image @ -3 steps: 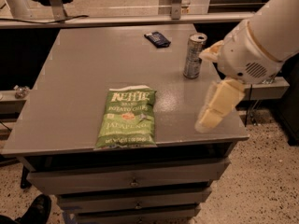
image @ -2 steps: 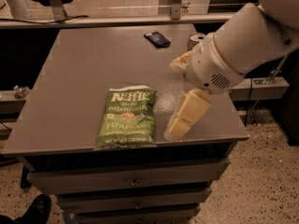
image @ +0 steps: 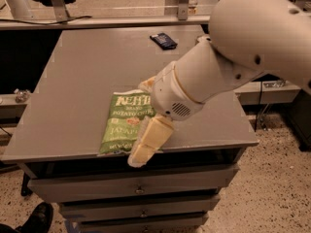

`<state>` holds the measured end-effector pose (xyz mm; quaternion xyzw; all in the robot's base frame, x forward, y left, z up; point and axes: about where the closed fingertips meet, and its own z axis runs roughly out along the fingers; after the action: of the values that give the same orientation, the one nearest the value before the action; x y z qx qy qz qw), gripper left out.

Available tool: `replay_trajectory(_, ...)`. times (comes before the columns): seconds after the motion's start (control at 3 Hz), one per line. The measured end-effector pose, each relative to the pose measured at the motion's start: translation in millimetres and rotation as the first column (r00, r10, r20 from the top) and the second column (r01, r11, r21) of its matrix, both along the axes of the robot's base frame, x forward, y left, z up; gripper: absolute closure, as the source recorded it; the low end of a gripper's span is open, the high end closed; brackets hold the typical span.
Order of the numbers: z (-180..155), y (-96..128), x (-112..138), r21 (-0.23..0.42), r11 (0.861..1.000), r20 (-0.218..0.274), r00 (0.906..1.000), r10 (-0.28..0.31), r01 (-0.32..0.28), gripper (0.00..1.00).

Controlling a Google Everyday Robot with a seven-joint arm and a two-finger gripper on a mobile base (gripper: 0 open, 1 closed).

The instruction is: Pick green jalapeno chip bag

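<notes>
The green jalapeno chip bag (image: 122, 123) lies flat near the front edge of the grey table (image: 82, 76), with its white "Kettle" lettering facing up. My gripper (image: 141, 123) hangs over the bag's right side, at the end of the large white arm (image: 243, 47). Its cream fingers are spread. One finger (image: 147, 142) reaches past the bag's front right corner and the other shows just behind the bag's top edge. The fingers are open and hold nothing. The arm covers the bag's right part.
A small dark blue packet (image: 163, 41) lies at the back of the table. The arm hides the area where the silver can stood. Drawers (image: 136, 188) sit under the tabletop. A black shoe (image: 36, 217) is on the floor at the bottom left.
The arm has swung left from the table's right side, and the gripper has moved from beside the can to over the bag's right edge. The can is now hidden.
</notes>
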<state>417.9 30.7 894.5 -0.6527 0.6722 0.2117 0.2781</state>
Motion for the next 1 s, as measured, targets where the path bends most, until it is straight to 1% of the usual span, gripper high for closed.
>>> replay_trajectory(0.33, -22.2, 16.2, 3.3, 0.013, 1.0, 0.009, 0.9999, -0.006, 0.006, 0.0)
replay_trajectory(0.67, -37.6, 24.3, 12.6, 0.019, 1.0, 0.023, 0.9994, -0.025, 0.024, 0.0)
replay_trajectory(1.0, -47.4, 29.9, 16.9, 0.018, 0.999, 0.036, 0.9988, -0.034, 0.033, 0.18)
